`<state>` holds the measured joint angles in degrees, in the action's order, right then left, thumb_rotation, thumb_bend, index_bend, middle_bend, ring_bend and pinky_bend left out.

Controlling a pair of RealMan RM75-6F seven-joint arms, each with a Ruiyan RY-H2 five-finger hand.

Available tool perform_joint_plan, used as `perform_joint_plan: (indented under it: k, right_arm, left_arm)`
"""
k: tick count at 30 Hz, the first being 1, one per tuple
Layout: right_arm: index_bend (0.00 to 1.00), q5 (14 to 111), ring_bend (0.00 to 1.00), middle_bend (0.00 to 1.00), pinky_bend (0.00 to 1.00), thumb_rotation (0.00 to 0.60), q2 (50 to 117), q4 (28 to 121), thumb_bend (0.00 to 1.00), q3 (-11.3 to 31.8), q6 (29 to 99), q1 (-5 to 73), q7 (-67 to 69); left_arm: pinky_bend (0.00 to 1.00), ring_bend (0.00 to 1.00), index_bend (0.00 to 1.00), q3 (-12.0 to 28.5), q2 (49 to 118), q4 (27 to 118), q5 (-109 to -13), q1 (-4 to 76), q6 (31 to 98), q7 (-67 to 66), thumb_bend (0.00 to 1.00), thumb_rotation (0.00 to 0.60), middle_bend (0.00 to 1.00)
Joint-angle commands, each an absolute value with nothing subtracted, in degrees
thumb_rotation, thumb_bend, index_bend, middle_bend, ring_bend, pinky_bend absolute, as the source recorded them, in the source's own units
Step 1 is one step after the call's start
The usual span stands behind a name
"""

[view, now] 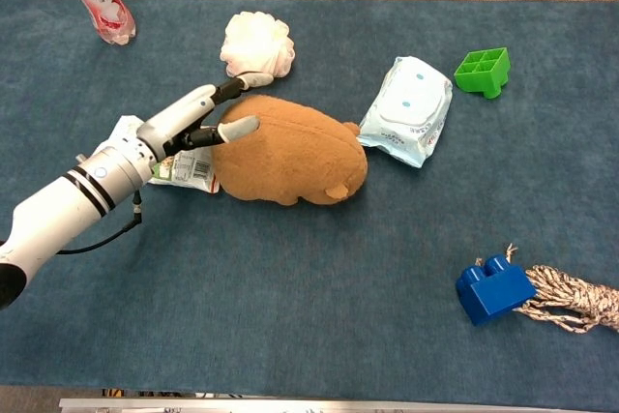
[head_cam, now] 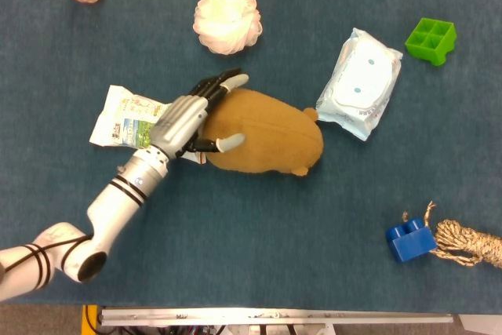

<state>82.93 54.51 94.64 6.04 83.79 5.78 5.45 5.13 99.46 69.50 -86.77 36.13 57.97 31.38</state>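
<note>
The left hand [head_cam: 190, 117] lies spread over the near end of the brown plush toy [head_cam: 263, 132], its fingers apart and holding nothing, thumb tip resting against the toy's side and the other fingertips [view: 253, 75] at its upper edge. The toy stretches away from the hand toward the right, its long axis running roughly left to right across the blue table [head_cam: 235, 233], with a small ear at the far end. It is a smooth, rounded, tan-brown lump with a faint seam along its back. The forearm comes up slantwise from the lower left, palm turned sideways. Just behind the hand, partly under the wrist, lies a printed snack packet [head_cam: 125, 114]. Beyond the fingertips sits a white bath puff [head_cam: 227, 17]. Past the toy's far end lies a pack of wet wipes [head_cam: 361, 82], touching or nearly touching it.
</note>
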Motion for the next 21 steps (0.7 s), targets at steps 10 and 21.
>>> perform_joint_plan:
  k: [10,21]
  right_arm:
    - [0.25,82.88,0.17,0.28,0.17,0.600,54.71,94.56,0.04,5.97,83.63,5.61,5.48]
    - [0.25,83.04,0.17,0.28,0.17,0.600,54.81,94.39,0.04,6.03,83.50,5.66,5.69]
  left_arm:
    - [0.00,0.04,0.00,2.80,102.30,67.01,-86.87,33.56,61.96,31.47,0.10,0.148,0.02]
    - [0.00,0.04,0.00,4.44,99.50,69.17,-85.90,33.05,63.82,31.08,0.10,0.149,0.02]
